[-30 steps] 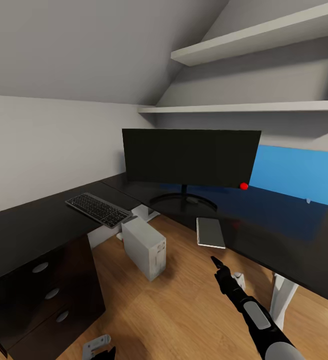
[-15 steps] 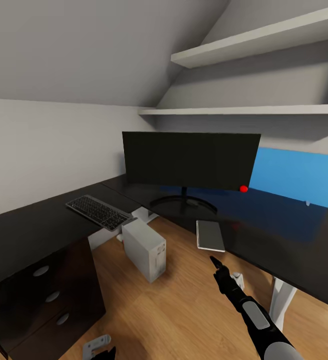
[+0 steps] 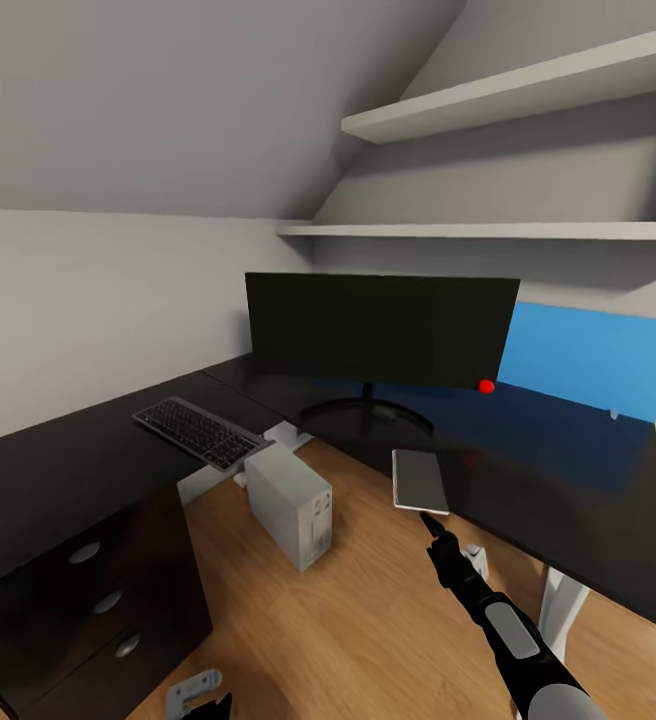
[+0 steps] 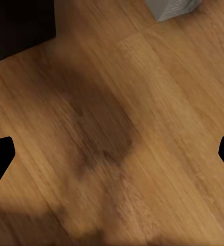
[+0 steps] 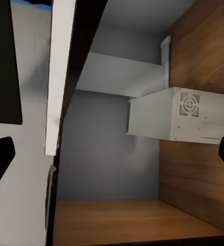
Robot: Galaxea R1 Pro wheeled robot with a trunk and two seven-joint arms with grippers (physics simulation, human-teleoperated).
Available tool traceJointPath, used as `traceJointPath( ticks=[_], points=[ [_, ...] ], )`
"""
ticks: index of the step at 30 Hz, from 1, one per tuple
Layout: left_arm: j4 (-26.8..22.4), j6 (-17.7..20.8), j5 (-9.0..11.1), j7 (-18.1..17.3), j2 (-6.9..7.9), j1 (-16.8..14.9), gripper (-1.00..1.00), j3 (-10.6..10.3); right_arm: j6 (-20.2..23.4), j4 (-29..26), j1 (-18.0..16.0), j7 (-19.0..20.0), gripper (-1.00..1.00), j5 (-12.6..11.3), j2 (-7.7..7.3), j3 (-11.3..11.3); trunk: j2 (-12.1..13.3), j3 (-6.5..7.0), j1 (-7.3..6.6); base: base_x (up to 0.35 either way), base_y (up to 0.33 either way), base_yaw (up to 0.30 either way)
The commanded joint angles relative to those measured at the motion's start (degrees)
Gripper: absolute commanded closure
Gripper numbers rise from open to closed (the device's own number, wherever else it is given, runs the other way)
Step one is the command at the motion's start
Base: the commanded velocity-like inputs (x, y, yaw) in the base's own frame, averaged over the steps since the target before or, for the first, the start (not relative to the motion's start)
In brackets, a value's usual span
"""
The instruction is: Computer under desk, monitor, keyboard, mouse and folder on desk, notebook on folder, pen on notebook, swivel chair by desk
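Notebook (image 3: pixel 420 480) on the worktop (image 3: pixel 568 470) is what I'm lining up on. From the head view it lies flat at the near edge, overhanging slightly, just beyond and above the right tool (image 3: pixel 431 523), which points up toward it. Its long axis runs away from me toward the monitor (image 3: pixel 380 330), short edge facing the tool. My right arm is far nearer. The keyboard (image 3: pixel 198 432) lies on the left wing, the computer (image 3: pixel 288 505) beneath. From this angle I cannot tell the right tool's state.

Left wrist view: fingertips spread wide at the frame edges, nothing between them, bare wooden floor (image 4: pixel 117 143) below.

Right wrist view: fingertips likewise spread and empty, looking under the worktop edge at the computer (image 5: pixel 183 120).
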Motion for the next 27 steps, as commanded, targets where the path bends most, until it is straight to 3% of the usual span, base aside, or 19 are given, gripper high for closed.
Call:
traceJointPath(
  ticks=[1, 11, 27],
  points=[
    [0.0, -0.3, 0.5, 0.2, 0.06, 0.0, -1.0, -0.5, 0.6, 0.0, 0.0, 0.1, -1.0, -0.4, 0.06, -0.3, 0.4, 0.13, -0.23, 0.0, 0.0, 0.0],
    [0.0, -0.3, 0.5, 0.2, 0.06, 0.0, -1.0, -0.4, 0.8, 0.0, 0.0, 0.1, -1.0, -0.4, 0.06, -0.3, 4.4, 1.92, -2.43, 0.0, 0.0, 0.0],
    [0.0, -0.3, 0.5, 0.2, 0.14, 0.0, -1.0, -0.4, 0.7, 0.1, 0.0, 0.0, -1.0, -0.4, 0.15, -0.3, 4.4, 1.92, -2.43, 0.013, 0.003, 0.0]
  ],
)
